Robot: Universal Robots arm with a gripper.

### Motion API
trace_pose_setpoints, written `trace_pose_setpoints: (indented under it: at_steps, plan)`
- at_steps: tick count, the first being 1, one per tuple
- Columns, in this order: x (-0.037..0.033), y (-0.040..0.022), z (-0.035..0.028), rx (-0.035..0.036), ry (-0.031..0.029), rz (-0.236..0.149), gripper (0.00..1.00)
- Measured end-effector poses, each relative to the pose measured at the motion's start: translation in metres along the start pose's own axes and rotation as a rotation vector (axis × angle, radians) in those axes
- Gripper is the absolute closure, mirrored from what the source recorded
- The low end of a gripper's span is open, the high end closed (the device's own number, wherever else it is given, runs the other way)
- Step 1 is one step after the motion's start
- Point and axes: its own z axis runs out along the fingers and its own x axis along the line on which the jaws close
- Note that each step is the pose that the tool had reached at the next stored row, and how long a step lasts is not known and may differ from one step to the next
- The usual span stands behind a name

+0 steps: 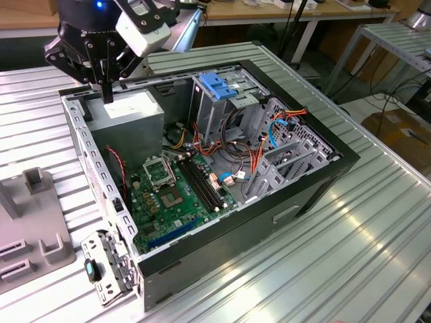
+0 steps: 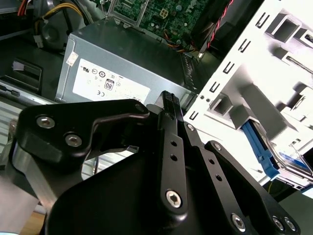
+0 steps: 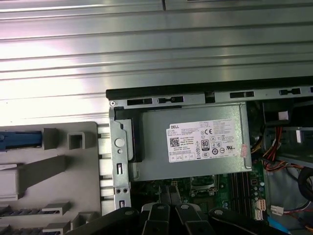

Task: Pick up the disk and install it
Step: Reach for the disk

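Observation:
My gripper (image 1: 108,93) hangs over the grey power-supply box (image 1: 131,111) in the back corner of the open computer case (image 1: 323,175). Its fingers look shut with nothing between them, and they also appear in the second wrist view as the gripper (image 2: 168,100) and in the first wrist view as the gripper (image 3: 171,195). The disk (image 2: 257,146) stands in a pale slotted fixture (image 2: 274,58) outside the case. Its blue edge rail and a bit of blue-banded label show, and the same disk (image 3: 19,139) is seen by its rail in the first wrist view. Gripper and disk are well apart.
Inside the case are a green motherboard (image 1: 172,198), loose orange and blue cables (image 1: 269,145), and a metal drive cage (image 1: 222,108) topped by a blue latch (image 1: 217,84). The grey fixture (image 1: 40,235) sits at the exterior view's left on a ribbed metal table (image 1: 350,269).

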Motion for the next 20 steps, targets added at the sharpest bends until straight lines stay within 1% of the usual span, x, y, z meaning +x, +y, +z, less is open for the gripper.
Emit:
trace_pose_setpoints:
  at_steps: [7, 17, 20]
  plan:
    - [0.0043, -0.0003, -0.0001, 0.0000, 0.0000, 0.000, 0.89]
    - [0.0047, -0.0004, -0.0002, 0.0000, 0.0001, 0.000, 0.89]
    - [0.0063, -0.0005, -0.0002, 0.0000, 0.0000, 0.000, 0.89]
